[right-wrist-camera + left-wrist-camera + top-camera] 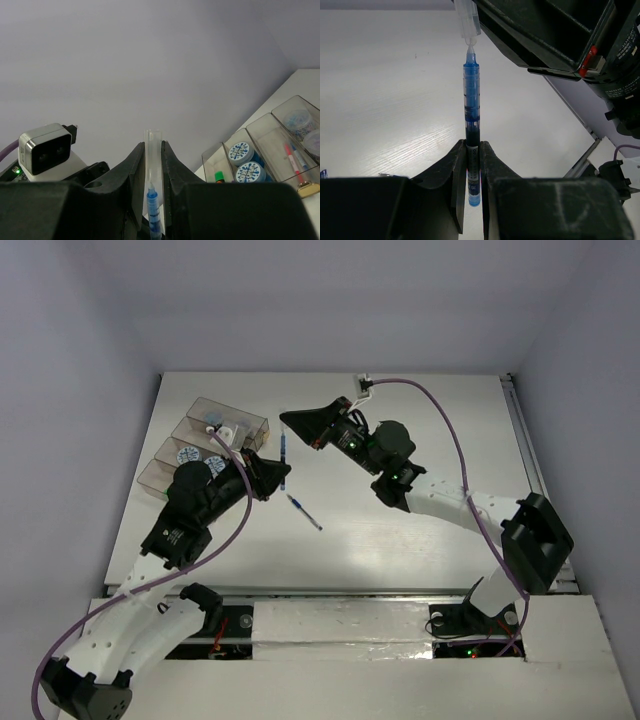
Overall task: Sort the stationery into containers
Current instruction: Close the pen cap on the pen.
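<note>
**Q:** Top view: what was the status of each end effector?

**A:** The left end effector [280, 475] was pinching the near part of a blue pen [285, 452]. The right end effector [287, 422] was pressed together on the far end of the same pen. The pen was held above the desk [420, 560], just right of the containers [250, 420]. A second pen [305, 512] lay on the desk, near the left end effector but apart from it.

**Q:** Left wrist view: how was the pen seated?

**A:** The two fingers [457, 170] clamped the barrel near its rear end. The pen pointed away from the camera. Its clear cap [465, 20] entered the right end effector at the top of the frame.

**Q:** Right wrist view: what was confirmed?

**A:** The fingers were closed on the clear cap, and the blue barrel showed below it. To the right were the four compartments of the containers:
- The first held a green-capped marker [219, 176].
- The second held two rolls [240, 153].
- The third held a pink pen [290, 156].
- The fourth held further rolls, seen only through its wall.
</note>
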`<action>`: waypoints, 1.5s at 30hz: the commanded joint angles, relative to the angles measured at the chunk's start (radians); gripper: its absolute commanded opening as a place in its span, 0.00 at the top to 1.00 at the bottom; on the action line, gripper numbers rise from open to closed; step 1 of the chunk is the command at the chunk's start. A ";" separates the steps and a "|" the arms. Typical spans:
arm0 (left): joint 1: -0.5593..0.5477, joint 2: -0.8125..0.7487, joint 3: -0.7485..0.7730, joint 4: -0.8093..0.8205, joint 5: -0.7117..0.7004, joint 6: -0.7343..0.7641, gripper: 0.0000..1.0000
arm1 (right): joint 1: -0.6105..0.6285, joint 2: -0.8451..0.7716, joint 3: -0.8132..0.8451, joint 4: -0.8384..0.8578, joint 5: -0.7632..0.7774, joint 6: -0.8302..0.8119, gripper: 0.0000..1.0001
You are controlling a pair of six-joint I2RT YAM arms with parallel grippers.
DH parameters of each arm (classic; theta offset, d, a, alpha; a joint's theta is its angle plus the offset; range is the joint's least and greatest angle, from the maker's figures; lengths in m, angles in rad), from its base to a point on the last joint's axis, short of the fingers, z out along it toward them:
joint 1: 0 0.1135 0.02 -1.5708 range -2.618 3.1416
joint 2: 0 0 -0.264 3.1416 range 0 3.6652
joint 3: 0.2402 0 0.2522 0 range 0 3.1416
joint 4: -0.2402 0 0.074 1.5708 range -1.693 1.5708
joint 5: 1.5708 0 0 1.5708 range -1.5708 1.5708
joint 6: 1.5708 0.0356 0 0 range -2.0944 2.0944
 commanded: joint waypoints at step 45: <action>0.030 -0.026 0.009 0.053 -0.001 -0.010 1.00 | 0.054 -0.025 -0.025 0.071 0.021 -0.042 1.00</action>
